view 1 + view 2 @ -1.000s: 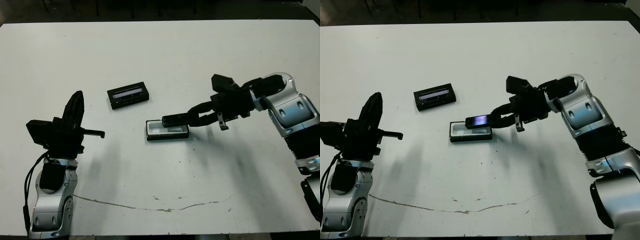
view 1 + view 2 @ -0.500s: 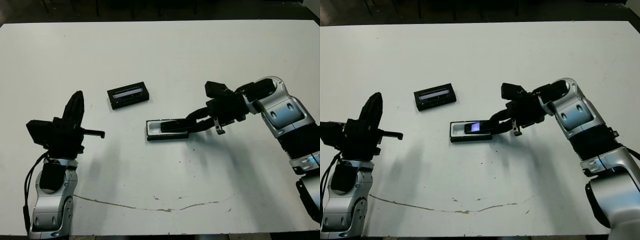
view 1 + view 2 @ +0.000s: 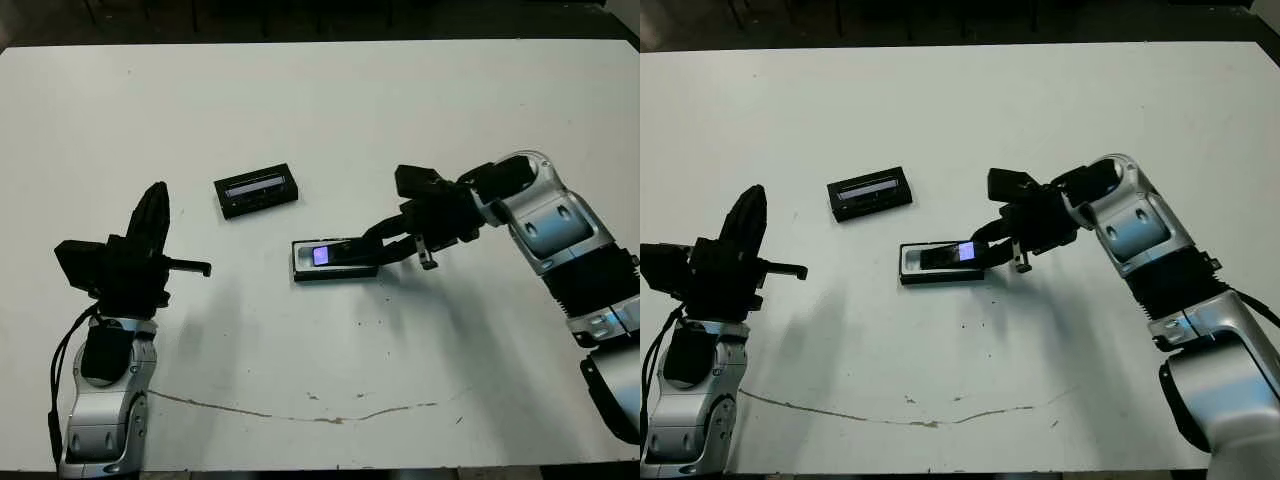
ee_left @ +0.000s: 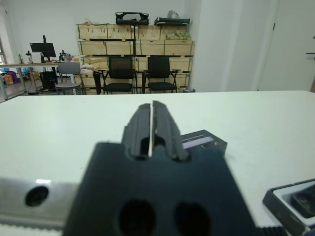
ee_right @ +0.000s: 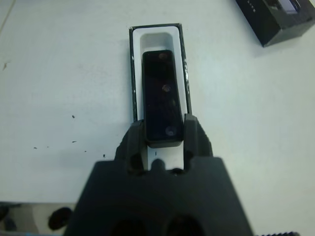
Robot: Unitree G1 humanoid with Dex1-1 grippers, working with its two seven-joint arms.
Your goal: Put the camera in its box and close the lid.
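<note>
Lowering now, the right gripper (image 5: 164, 132) has carried the camera (image 5: 161, 97) from above the box (image 3: 335, 260) a second ago down into its white lining, fingers clamped on the near end, and the bright reflection on its glossy face now sits inside the rim. That means the placing is nearly done; letting go comes next, by my reading. The lid (image 3: 256, 190) lies apart on the white table (image 3: 330, 110), up and to the left of the box, untouched. The left gripper (image 4: 151, 129) hangs idle with its fingers pressed together, holding nothing. Beyond the table, office chairs (image 4: 134, 73) and stacked crates (image 4: 133, 40) line the back wall.
</note>
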